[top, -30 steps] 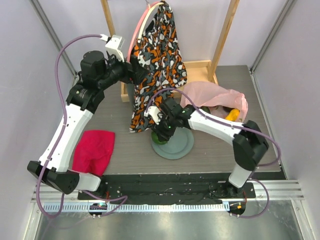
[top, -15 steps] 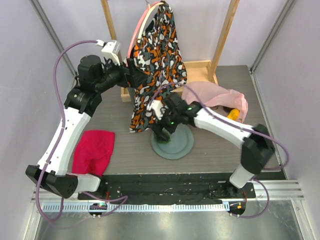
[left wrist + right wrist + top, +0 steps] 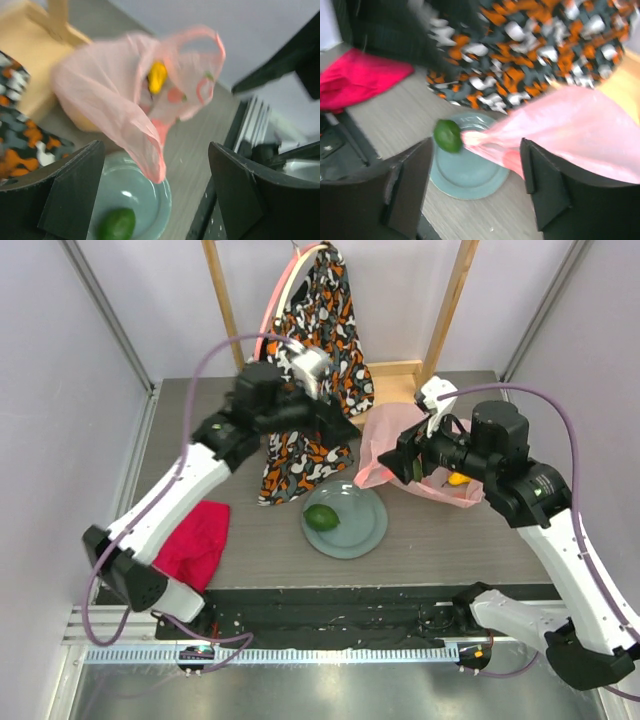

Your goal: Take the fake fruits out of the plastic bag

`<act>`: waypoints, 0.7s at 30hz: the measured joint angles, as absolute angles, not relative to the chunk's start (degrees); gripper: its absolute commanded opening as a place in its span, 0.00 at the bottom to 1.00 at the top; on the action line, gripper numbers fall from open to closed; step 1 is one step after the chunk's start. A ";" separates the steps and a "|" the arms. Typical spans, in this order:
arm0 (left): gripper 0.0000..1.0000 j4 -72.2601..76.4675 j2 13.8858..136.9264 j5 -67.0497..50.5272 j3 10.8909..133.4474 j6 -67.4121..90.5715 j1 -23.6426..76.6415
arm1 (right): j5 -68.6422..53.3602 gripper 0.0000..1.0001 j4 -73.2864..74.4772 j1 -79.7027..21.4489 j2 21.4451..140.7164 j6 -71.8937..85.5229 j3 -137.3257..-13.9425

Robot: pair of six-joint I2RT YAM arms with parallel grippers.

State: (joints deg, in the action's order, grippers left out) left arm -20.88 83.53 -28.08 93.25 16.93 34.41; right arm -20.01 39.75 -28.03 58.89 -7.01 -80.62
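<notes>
Grey tabletop (image 3: 450,540) bears the plate (image 3: 362,528), one green fruit (image 3: 322,517) lying crosswise on its left half; behind its right rim the plastic bag (image 3: 440,435) points a corner platewards, yellow fruit (image 3: 457,478) inside, left gripper (image 3: 155,147) and right gripper (image 3: 475,142) both spread wide apart.

Top external: high, behind arm bases, looking down over whole grey wood-grain worktop (image 3: 440,540).
Left wrist: close, blurred, facing rightward between left claw fingers (image 3: 65,200).
Right wrist: close, blurred, facing leftward between right claw fingers (image 3: 405,195).
All three share grey-green round plate (image 3: 375,527) (image 3: 147,200) (image 3: 470,177) and translucent pink plastic bag (image 3: 385,435) (image 3: 100,85) (image 3: 580,125).
</notes>
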 measured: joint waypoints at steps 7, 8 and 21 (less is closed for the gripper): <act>0.90 -25.43 93.73 -22.81 89.49 9.93 46.78 | -7.03 0.58 43.27 -25.28 60.86 -6.81 -73.52; 0.89 -25.87 94.76 -21.98 89.49 9.26 47.70 | -5.93 0.57 43.83 -25.15 61.41 -6.59 -72.69; 0.00 -25.43 97.32 -13.04 85.54 10.28 48.56 | 2.00 0.41 41.08 -20.36 70.67 -5.98 -64.97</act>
